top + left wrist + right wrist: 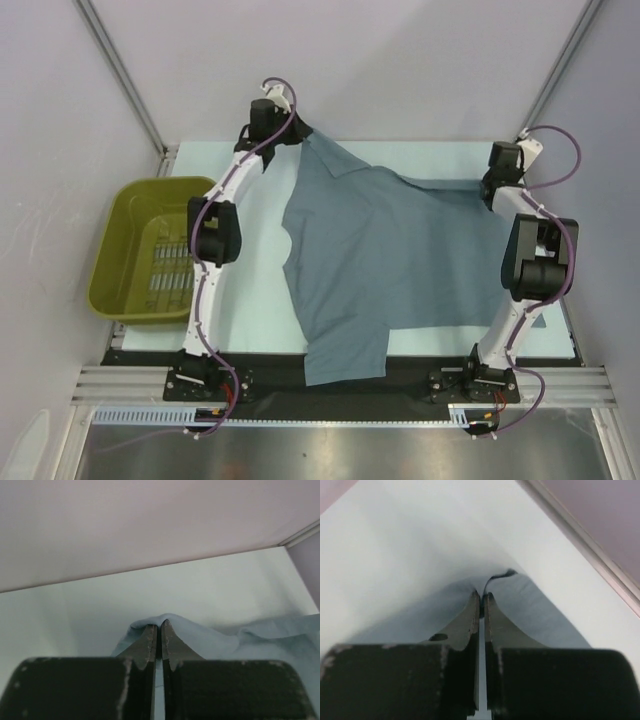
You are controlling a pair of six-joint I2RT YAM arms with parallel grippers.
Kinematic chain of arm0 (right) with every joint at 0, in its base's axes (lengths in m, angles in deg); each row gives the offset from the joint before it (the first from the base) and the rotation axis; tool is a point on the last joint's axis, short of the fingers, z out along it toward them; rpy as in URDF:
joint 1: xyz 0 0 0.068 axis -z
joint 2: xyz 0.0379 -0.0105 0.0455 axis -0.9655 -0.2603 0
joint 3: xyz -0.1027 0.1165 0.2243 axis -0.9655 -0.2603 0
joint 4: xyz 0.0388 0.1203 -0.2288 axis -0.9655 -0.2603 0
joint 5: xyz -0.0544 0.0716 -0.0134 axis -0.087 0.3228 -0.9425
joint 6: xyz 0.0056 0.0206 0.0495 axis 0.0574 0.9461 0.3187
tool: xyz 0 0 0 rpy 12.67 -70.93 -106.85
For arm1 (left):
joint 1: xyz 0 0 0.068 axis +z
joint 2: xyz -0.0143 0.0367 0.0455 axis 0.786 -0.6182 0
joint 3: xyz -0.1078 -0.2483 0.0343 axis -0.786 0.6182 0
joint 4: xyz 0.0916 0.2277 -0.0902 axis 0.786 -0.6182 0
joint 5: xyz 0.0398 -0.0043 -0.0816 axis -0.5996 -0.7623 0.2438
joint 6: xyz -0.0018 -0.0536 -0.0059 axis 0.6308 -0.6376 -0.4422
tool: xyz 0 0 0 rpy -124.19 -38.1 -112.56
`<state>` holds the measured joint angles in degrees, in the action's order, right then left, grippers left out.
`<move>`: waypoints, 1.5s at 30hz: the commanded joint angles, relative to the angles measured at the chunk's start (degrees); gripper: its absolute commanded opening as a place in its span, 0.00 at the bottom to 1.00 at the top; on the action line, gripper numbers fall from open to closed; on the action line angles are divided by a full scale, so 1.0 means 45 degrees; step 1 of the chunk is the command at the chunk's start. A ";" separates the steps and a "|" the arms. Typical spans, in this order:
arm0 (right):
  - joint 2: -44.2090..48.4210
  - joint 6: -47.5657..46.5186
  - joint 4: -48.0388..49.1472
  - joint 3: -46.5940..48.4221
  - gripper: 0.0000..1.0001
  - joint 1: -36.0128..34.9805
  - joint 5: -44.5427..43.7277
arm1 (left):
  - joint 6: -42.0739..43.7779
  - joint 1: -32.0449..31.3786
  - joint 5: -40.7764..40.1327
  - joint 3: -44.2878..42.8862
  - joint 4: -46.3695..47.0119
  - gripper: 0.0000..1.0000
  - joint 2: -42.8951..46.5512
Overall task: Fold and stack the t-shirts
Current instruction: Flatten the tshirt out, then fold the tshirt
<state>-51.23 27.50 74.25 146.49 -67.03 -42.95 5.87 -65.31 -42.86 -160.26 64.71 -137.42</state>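
One slate blue-grey t-shirt (390,265) lies spread across the pale table, one sleeve hanging over the near edge. My left gripper (298,128) is shut on the shirt's far-left corner; in the left wrist view the cloth (210,640) bunches over the closed fingertips (159,626). My right gripper (487,186) is shut on the shirt's right edge; in the right wrist view the cloth (540,615) is pinched at the tips (482,596). The cloth between both grippers hangs slack.
An olive basket (120,235) stands at the table's left edge beside the left arm, with nothing in it. Grey walls close the far side and both sides. The black front rail (270,375) runs under the hanging sleeve.
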 commanded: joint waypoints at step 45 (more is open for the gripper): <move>-0.4848 0.0859 -1.1836 1.2089 0.00 0.2917 0.4899 | -0.3998 -0.0849 0.2584 0.5157 -0.3604 0.00 0.7034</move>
<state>-74.47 33.54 27.54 198.60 -54.77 -21.94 -10.46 -68.96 -34.12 -140.48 51.40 -113.42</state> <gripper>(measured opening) 0.023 0.046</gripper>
